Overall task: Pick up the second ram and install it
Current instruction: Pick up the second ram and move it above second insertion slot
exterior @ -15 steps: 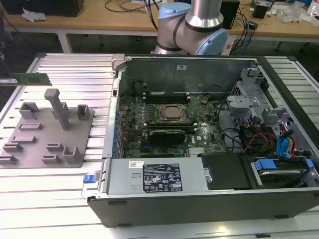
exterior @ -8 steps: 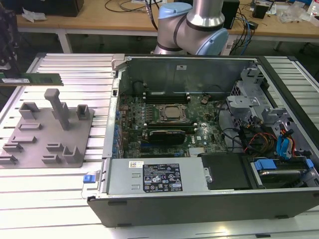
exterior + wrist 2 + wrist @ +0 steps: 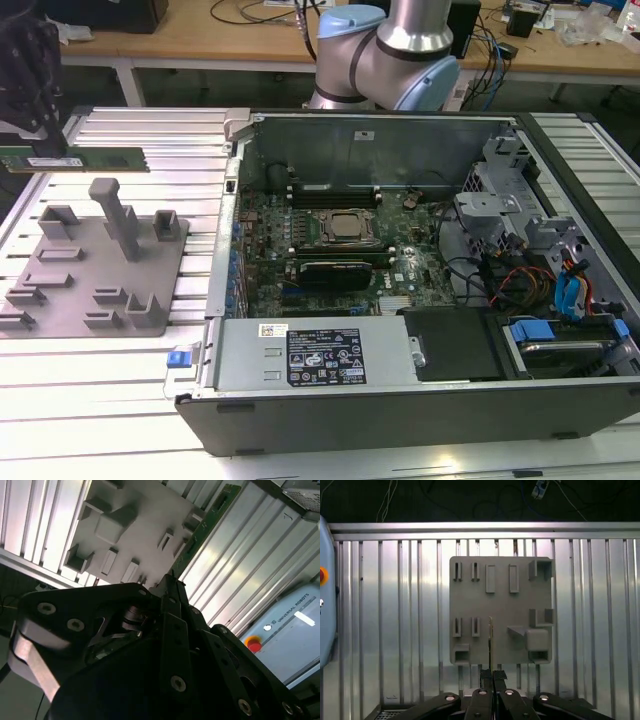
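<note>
— Where is the second ram [image 3: 85,160]?
— At the upper left of the exterior view, level, with the claw [image 3: 42,148] closed on it above the grey holder tray [image 3: 60,290].
— Is there room around it?
— Bare ribbed tabletop [image 3: 100,385] borders the tray. The open computer case [image 3: 400,405] stands well apart, toward the frame's right.

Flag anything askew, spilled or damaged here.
Nothing stands out. The gripper holds the green memory stick level above the grey tray; the open computer case looks intact.
</note>
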Controlling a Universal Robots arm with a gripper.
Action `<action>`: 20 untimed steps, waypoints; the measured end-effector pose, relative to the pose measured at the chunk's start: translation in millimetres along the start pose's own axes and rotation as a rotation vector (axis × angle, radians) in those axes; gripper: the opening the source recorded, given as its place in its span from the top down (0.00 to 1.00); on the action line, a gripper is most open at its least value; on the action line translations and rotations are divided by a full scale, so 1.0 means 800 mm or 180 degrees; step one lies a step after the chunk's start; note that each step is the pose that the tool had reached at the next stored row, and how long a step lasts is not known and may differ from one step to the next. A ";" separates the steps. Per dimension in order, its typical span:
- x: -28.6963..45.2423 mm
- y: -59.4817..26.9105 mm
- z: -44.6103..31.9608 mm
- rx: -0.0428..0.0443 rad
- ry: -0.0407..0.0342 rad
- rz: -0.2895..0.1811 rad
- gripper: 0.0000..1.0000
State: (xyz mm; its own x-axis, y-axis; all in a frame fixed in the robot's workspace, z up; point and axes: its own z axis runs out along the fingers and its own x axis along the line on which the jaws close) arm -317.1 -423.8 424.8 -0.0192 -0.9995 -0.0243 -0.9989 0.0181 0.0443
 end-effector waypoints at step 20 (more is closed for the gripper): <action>-0.0020 -0.102 -0.0044 0.0000 0.0000 0.0000 0.91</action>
State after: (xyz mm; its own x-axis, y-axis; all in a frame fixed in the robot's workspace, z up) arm -235.5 -423.7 424.8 -0.0193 -0.9995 -0.0243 -0.9989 0.0182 0.0443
